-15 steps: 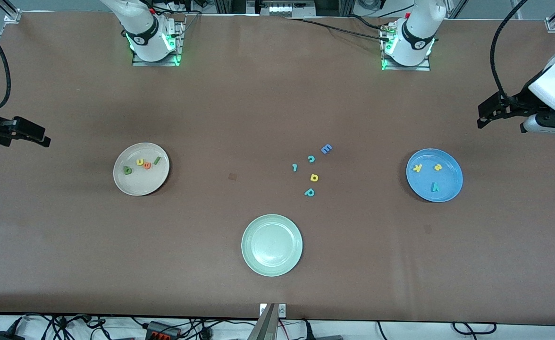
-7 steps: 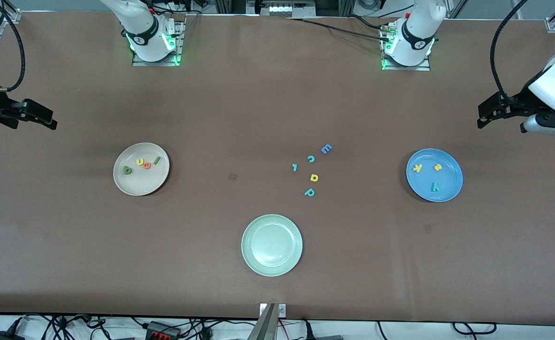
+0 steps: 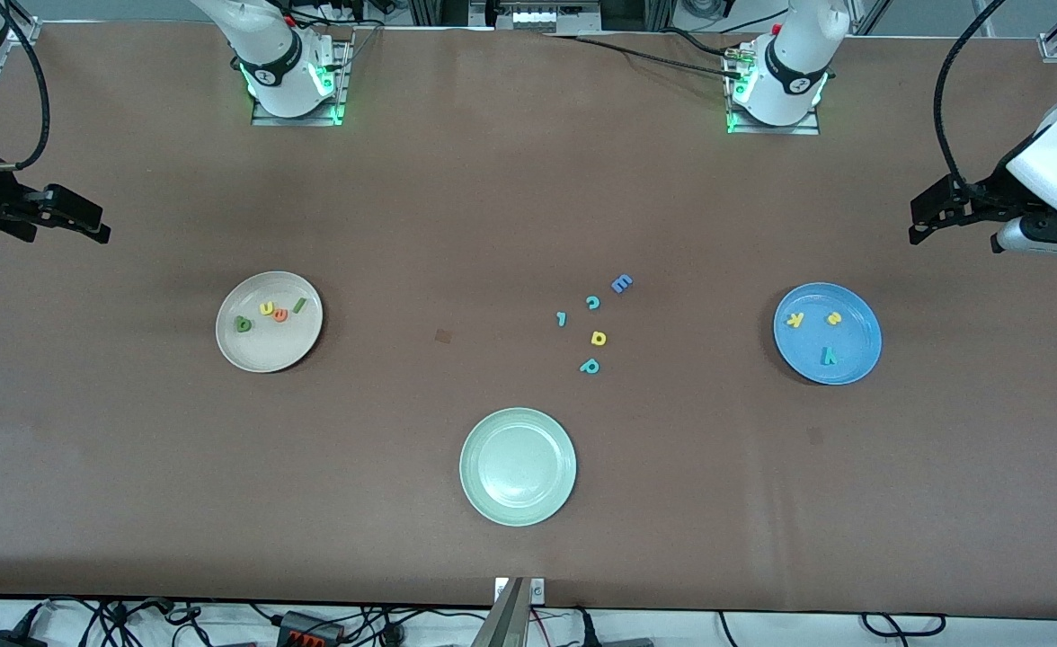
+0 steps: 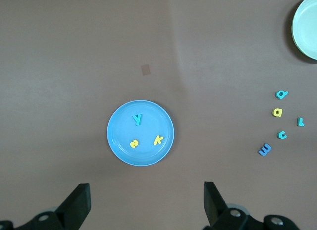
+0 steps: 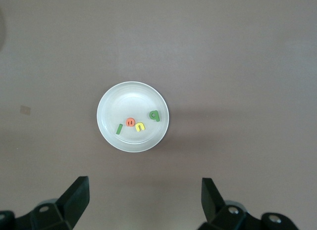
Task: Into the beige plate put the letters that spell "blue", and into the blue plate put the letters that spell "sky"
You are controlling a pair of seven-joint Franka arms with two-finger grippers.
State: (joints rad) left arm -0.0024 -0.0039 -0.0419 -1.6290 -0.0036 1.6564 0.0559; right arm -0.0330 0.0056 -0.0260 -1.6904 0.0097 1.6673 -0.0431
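The beige plate lies toward the right arm's end and holds the green b, yellow u, orange e and dark-green l. The blue plate lies toward the left arm's end with the yellow k, yellow s and teal y in it. My right gripper hangs open and empty over bare table beside the beige plate. My left gripper hangs open and empty over bare table beside the blue plate.
A pale green plate sits empty near the front edge. Loose letters lie mid-table: a blue E, teal c, small teal letter, yellow closed-loop letter and teal p.
My right gripper has drawn back from the beige plate toward the robots' side of the table and has nearly stopped. The left arm and all letters stay as they were.
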